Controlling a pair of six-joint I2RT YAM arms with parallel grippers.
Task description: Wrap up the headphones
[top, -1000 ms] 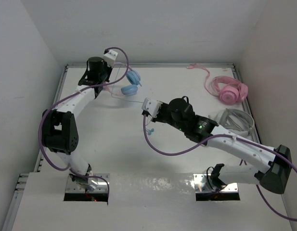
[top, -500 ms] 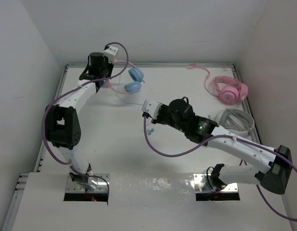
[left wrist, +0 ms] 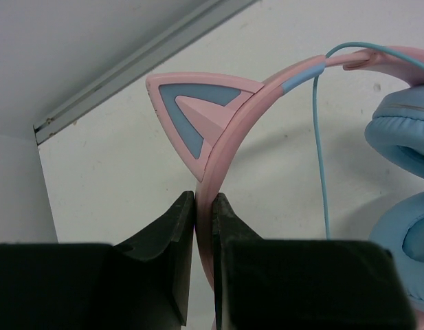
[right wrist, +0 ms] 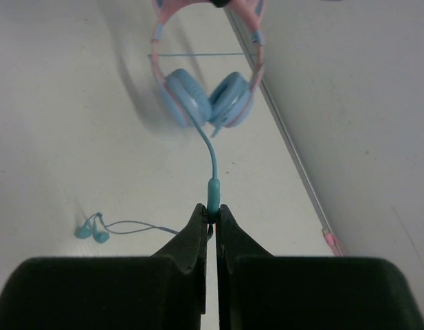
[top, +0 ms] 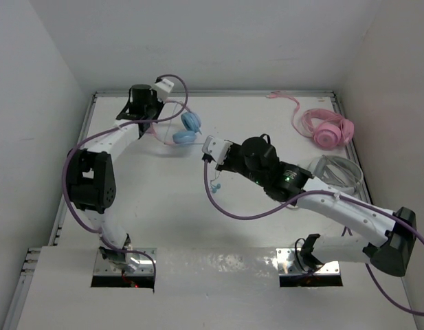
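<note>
The headphones [top: 187,128] hang at the back left, two light blue ear cups [left wrist: 404,137] under a thin pink headband with a cat ear [left wrist: 198,120]. My left gripper [left wrist: 203,206] is shut on the headband just below that ear; from above it sits at the back left [top: 155,118]. A pale blue cable [right wrist: 210,148] runs from the ear cups to its plug sleeve [right wrist: 213,189]. My right gripper [right wrist: 212,212] is shut on that sleeve and shows in the top view as the right gripper [top: 205,143], just right of the cups. One strand of cable crosses the headband.
Small blue earbuds [top: 213,187] dangle by their cable from the right gripper. All-pink headphones [top: 328,129] with a pink cable [top: 284,97] sit at the back right, larger white-grey headphones [top: 335,172] in front of them. The back wall rail [left wrist: 129,69] is close behind the left gripper.
The left wrist has turned and the ear cups have swung a little toward the near side. The right gripper has hardly moved, still holding the cable.
</note>
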